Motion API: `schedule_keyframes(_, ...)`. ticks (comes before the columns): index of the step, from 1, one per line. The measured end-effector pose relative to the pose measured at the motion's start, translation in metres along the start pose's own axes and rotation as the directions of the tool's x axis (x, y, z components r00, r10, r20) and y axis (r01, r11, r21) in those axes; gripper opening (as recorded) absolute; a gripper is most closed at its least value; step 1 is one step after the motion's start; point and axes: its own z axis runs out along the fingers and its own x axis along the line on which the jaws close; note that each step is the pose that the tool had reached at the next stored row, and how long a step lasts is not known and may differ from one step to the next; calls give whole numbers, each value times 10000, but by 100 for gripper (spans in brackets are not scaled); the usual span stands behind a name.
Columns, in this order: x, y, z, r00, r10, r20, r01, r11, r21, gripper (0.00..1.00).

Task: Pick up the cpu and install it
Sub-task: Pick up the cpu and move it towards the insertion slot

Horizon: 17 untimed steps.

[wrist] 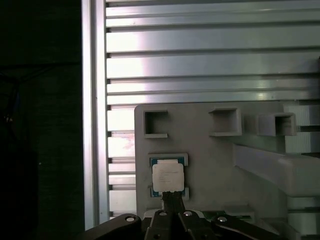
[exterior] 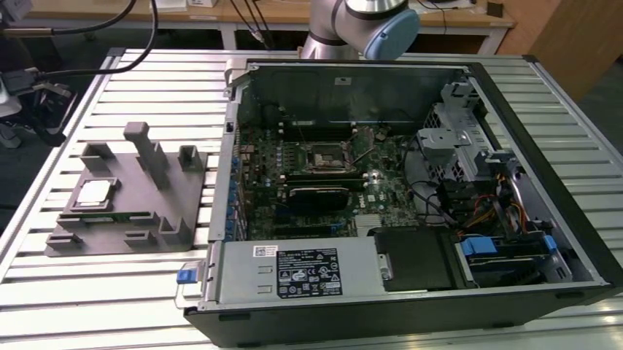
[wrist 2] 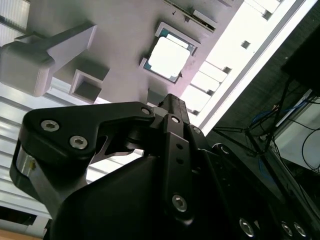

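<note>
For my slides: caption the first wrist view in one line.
Tool poised close to the cpu, which lies in a recess of the grey moulded tray on a slatted aluminium table.

Cpu point(exterior: 95, 192) has a pale silver-grey top, and its rim shows teal-green in the second wrist view. Tray point(exterior: 127, 219) is plain matte grey. Table point(exterior: 98, 292) is silver metal with a ribbed slat pattern. Computer case point(exterior: 389, 324) is black outside, bare grey metal inside. Motherboard point(exterior: 292, 157) is dark green. Power supply point(exterior: 292, 273) is silver with a black-and-white label. Clip point(exterior: 188, 275) is blue. Wires point(exterior: 486, 213) are orange, red and yellow. Arm point(exterior: 351, 22) is silver with a light blue cap. Gripper point(wrist 2: 172, 102) is black with silver screw heads.
</note>
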Motion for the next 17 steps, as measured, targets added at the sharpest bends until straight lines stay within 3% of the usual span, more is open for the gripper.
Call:
schedule_keyframes(15,-1,-2,61,10000,-1,1,1,10000,0,11)
schedule_keyframes(17,-1,-3,74,10000,-3,1,3,10000,0,23)
